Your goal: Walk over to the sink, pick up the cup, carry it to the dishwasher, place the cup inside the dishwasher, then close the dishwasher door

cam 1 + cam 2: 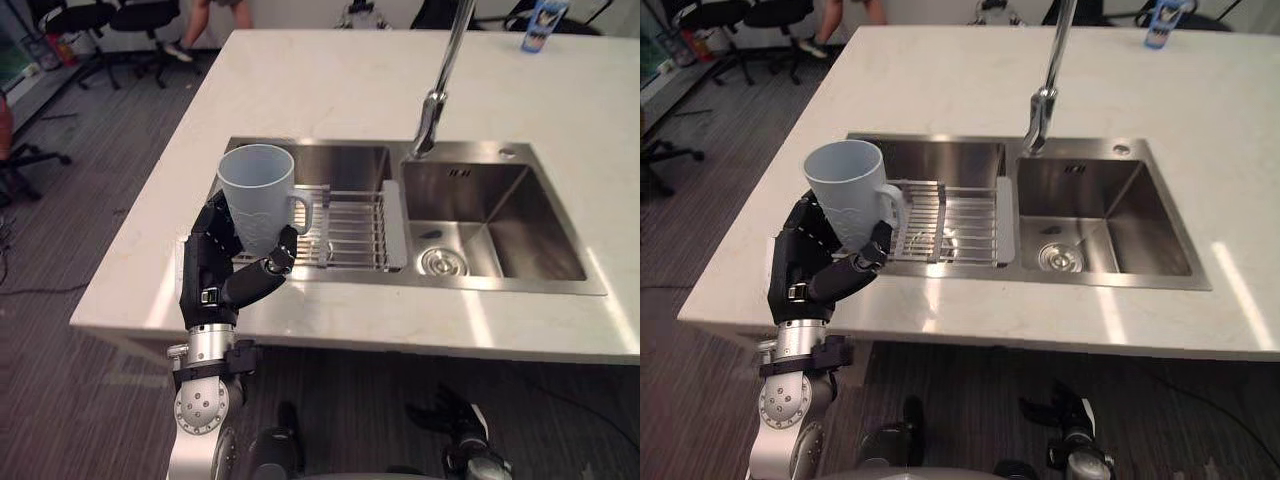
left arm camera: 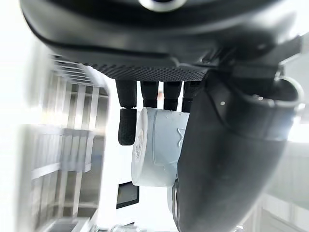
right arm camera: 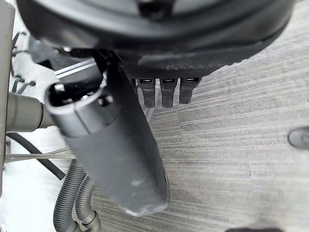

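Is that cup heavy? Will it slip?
Probably light: the cup looks like thin plastic. Likely stiff, since its rim is round in the grip of the left hand. Its smooth wall might slip a little if the hold loosens.

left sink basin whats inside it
A wire rack spans the left sink basin. The cup in the left hand covers the rack's left end; the basin floor beneath barely shows.

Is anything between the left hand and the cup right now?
Nothing visible. The left hand is curled directly round the cup, fingers on one side and thumb on the other, and holds it upright by the left basin of the sink, near the wire rack.
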